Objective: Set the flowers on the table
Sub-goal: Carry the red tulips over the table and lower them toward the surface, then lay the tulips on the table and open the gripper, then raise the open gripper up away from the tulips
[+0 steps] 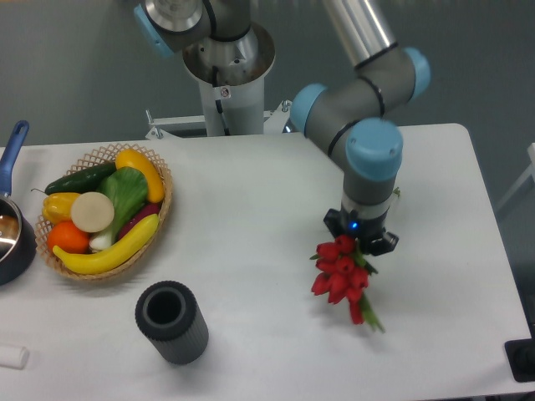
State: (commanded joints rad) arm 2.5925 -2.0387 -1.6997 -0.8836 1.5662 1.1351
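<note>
arm bent over table [251,251], gripper [361,242] pointing down, holding flowers [340,271].

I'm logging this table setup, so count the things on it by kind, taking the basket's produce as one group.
Bunch of flowers: 1
Basket: 1
Produce pieces visible in the basket, such as the banana: 8
Black cylinder: 1
Pot: 1
Small white object at the front-left edge: 1
Total: 13

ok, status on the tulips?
Gripper over the table, jaws hidden. Red tulips held in it, above the table. Black cylinder well clear.
</note>
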